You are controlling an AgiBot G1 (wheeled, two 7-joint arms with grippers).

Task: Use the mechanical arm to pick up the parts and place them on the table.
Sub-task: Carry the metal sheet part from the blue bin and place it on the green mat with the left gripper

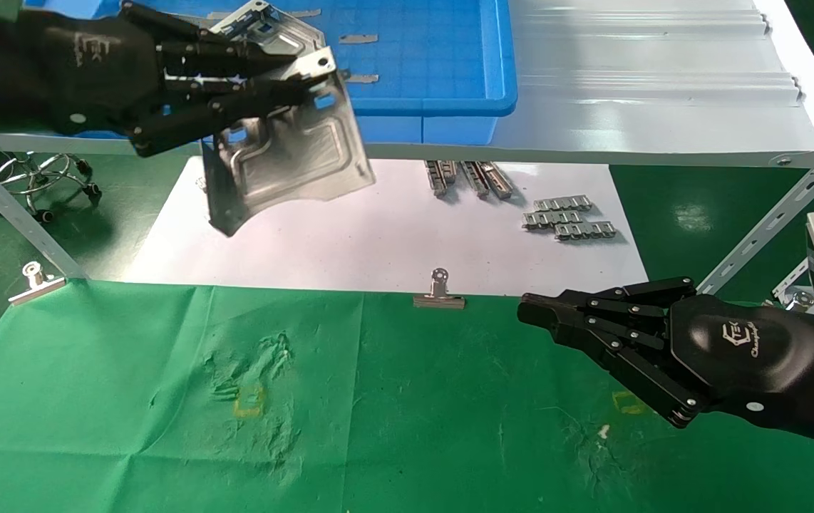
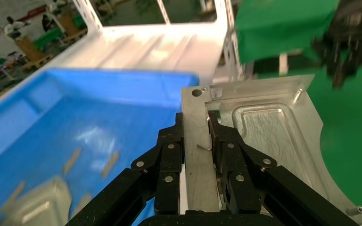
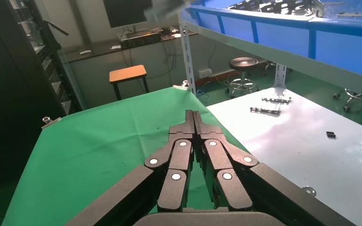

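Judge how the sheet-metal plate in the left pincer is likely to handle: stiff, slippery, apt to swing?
The plate probably stays stiff: it hangs flat, unbent, from the left pincer. Its shiny bare metal looks slippery. Gripped only at one edge over the white sheet, it may pivot or swing.

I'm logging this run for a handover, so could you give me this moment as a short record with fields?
left gripper: shut on a metal plate, held in the air in front of the blue tray
metal plate: tilted, hanging over the white sheet
right gripper: fingers together, empty, high over the green cloth
other items: chain strips on the white sheet
step left: set the plate on the green cloth
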